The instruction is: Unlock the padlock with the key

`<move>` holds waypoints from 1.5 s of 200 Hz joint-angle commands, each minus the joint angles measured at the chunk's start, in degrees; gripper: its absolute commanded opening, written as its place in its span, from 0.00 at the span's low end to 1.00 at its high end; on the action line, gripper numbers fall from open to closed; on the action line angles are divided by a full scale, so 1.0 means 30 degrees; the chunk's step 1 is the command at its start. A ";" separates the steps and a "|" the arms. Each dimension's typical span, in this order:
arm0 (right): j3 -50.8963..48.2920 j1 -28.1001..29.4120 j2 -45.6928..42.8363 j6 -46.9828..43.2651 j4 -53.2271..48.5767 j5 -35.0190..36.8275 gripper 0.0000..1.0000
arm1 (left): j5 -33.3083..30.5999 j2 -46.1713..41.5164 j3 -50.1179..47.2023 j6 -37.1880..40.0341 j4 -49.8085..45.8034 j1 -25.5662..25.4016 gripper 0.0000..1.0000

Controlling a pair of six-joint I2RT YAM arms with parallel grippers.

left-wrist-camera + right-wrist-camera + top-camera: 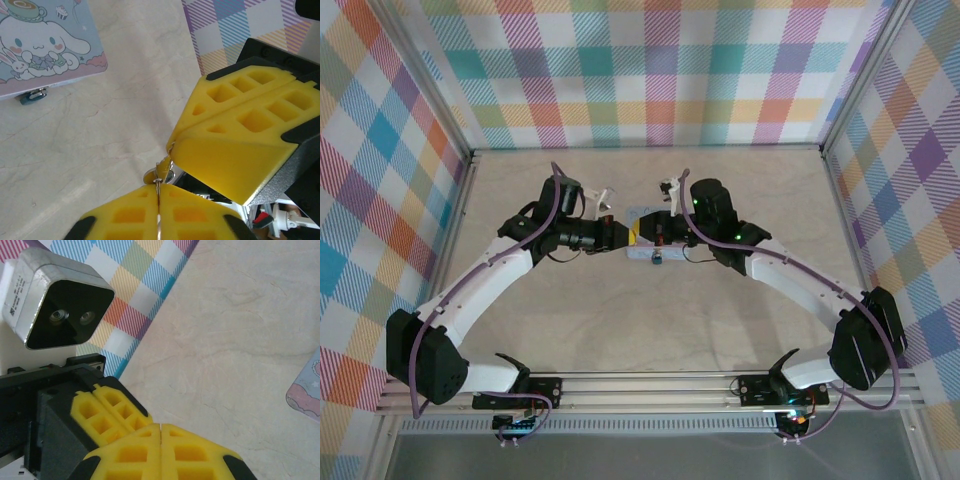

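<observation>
The key [165,166], a thin metal piece with a small ring, hangs in the air between the two grippers. My left gripper [159,187] is starting to open around its ring end, which shows edge-on in the seam of the yellow pads. My right gripper [172,145] comes in from the upper right and is shut on the key's other end. Both grippers meet above the table's middle, the left gripper [623,234] beside the right gripper [640,236]. The padlock [33,95], small and bluish, lies on the table against the tin's near edge, and shows as the padlock [657,261] in the top view.
A pastel tin [45,40] with a white cartoon figure lies flat just behind the padlock; its corner, the tin [307,395], is at the right. The beige table [640,330] is walled by checked panels [650,70] on three sides.
</observation>
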 commanded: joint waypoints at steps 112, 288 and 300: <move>0.1067 -0.1634 -0.1247 -0.0403 -0.0146 -0.6834 0.00 | 0.3619 -0.2724 -0.0757 0.0586 0.2078 0.0966 0.30; 0.1201 -0.1913 -0.0699 0.1312 0.2237 -0.9790 0.00 | 0.5682 -0.2461 -0.1491 0.0009 0.4300 -0.0045 0.07; 0.1259 -0.1914 -0.0611 0.1268 0.2269 -0.9791 0.00 | 0.5739 -0.2556 -0.1633 -0.0139 0.4641 -0.0088 0.09</move>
